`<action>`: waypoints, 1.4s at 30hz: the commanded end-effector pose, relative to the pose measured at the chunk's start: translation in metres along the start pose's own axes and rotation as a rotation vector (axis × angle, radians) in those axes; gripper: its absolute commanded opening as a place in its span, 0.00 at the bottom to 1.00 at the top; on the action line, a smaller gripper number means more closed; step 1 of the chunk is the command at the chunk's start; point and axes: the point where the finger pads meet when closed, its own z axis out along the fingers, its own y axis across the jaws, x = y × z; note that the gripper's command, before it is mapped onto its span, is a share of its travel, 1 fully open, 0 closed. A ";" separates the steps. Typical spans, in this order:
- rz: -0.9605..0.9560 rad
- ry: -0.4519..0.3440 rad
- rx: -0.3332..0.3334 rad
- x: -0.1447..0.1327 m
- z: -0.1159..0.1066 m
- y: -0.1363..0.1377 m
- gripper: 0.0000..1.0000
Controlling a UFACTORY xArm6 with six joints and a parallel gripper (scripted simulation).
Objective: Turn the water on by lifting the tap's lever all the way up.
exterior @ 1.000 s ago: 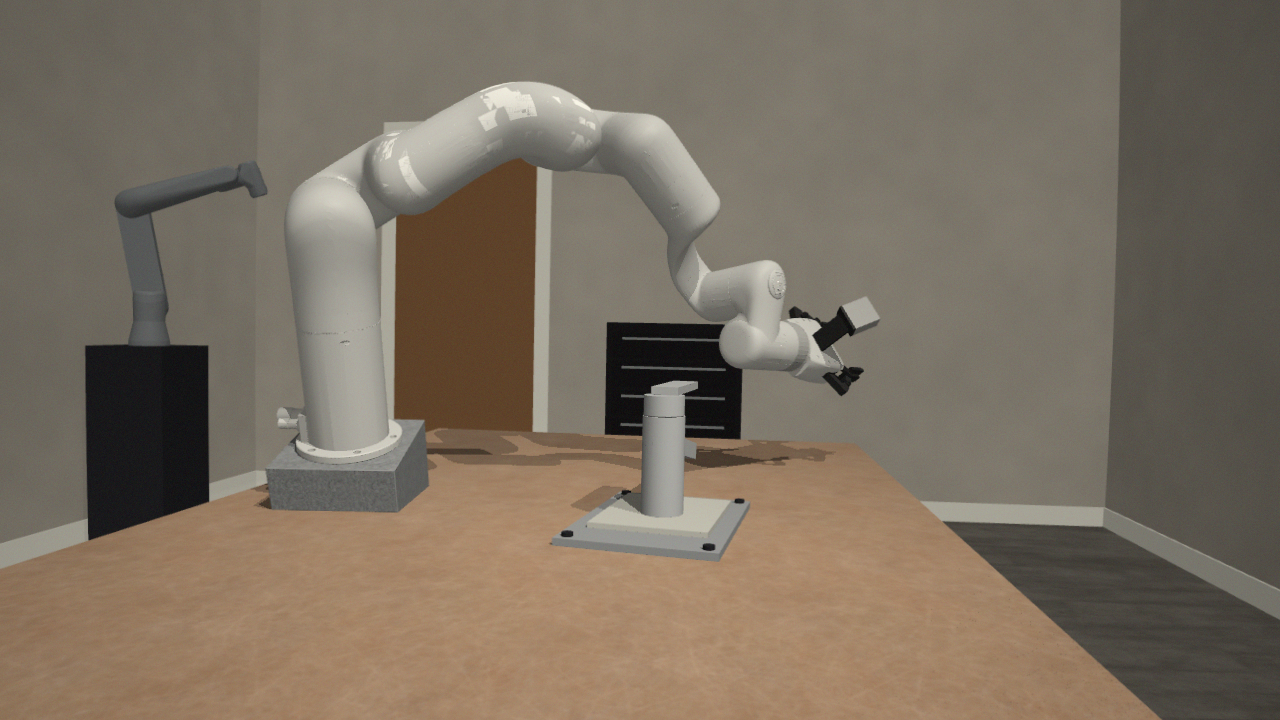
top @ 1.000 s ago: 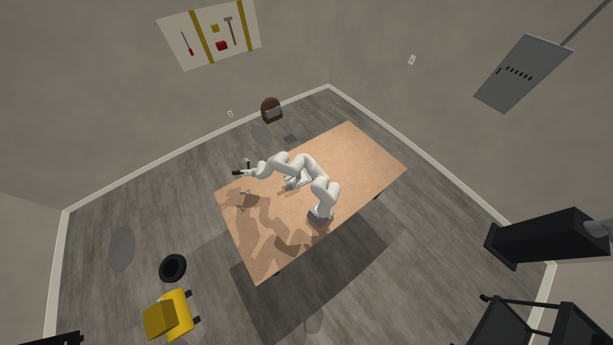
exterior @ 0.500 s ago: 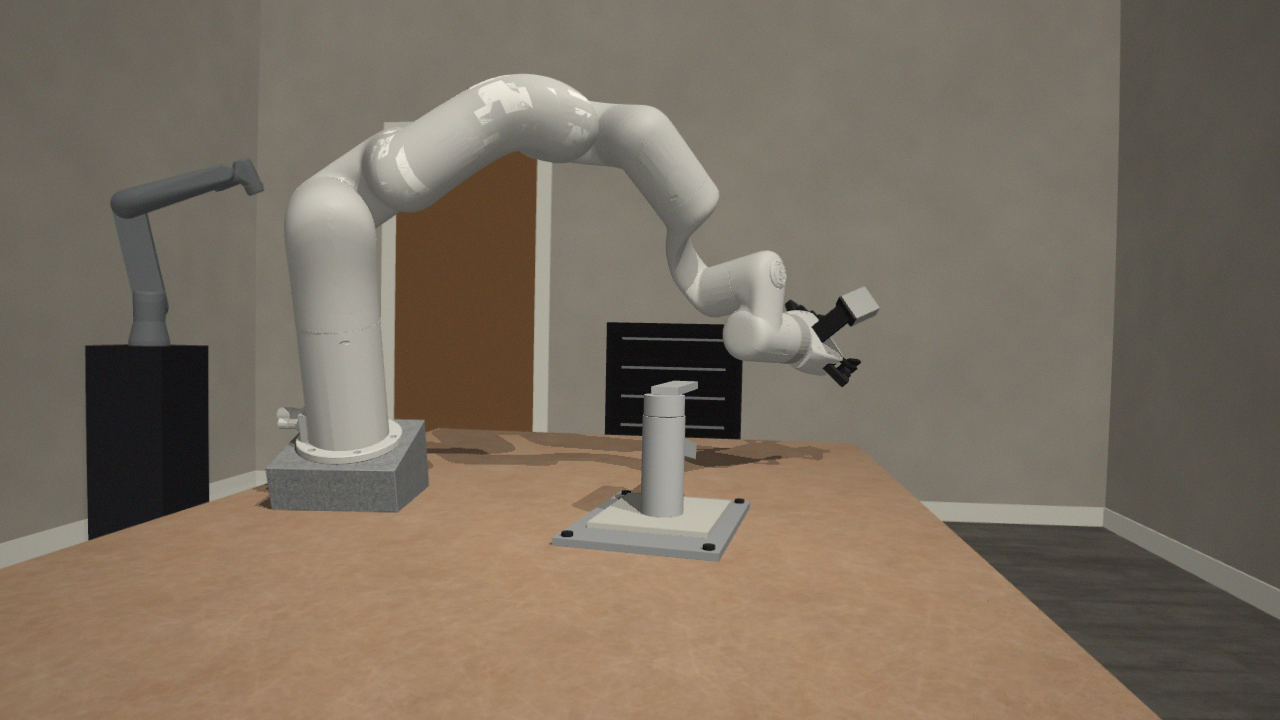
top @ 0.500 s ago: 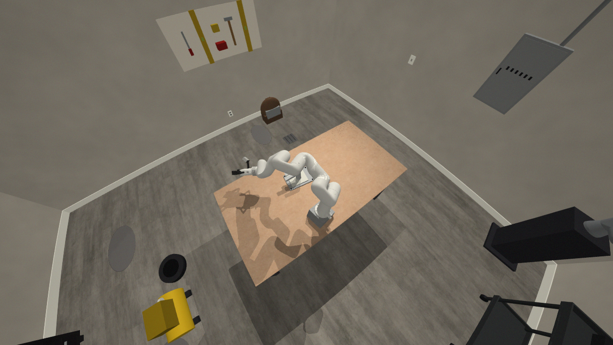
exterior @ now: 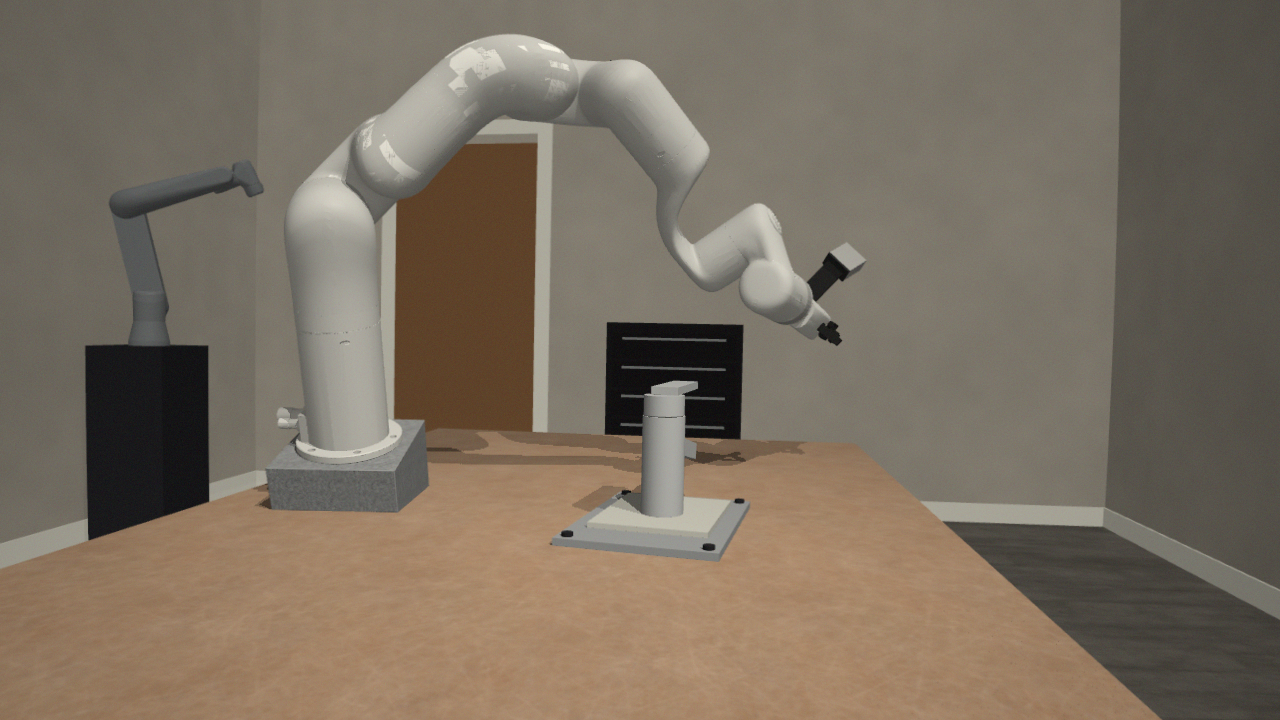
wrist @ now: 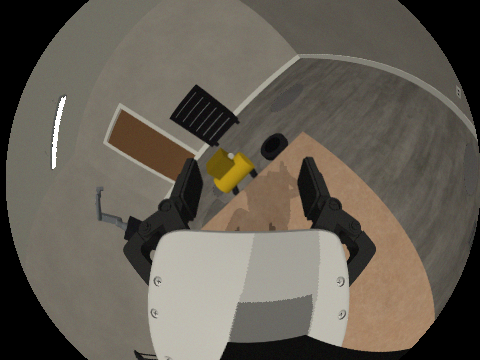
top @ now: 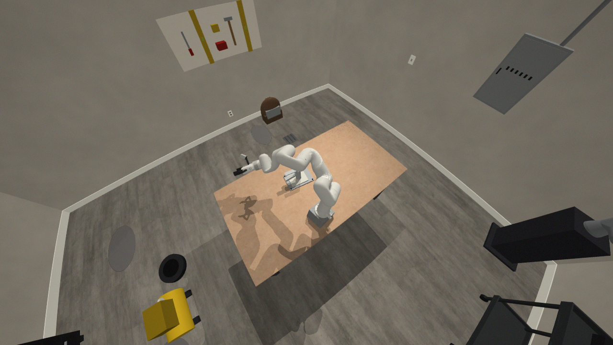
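Grey and stiff, the tap's lever (exterior: 673, 387) sits flat atop its post on the table (exterior: 447, 582) — my gripper (exterior: 832, 336), wide open and empty, should lift under its free tip.

Grey-beige walls and a dark wood-plank floor (top: 137, 192) are edged by a pale skirting board. A brown door (exterior: 465, 286) is set in the far wall, with a black slatted panel (exterior: 673, 353) at its 3 o'clock. A tool poster (top: 209, 34) is hung at 11 o'clock in the top view, and a yellow machine (top: 167, 315) is seen at 7 o'clock.
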 end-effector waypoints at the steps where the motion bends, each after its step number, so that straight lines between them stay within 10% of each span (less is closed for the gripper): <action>1: -0.053 -0.101 0.051 -0.001 -0.016 -0.020 1.00; 23: -0.301 -0.623 0.108 -0.050 -0.120 -0.068 1.00; 42: -0.528 -1.134 -0.090 -0.091 -0.264 -0.051 1.00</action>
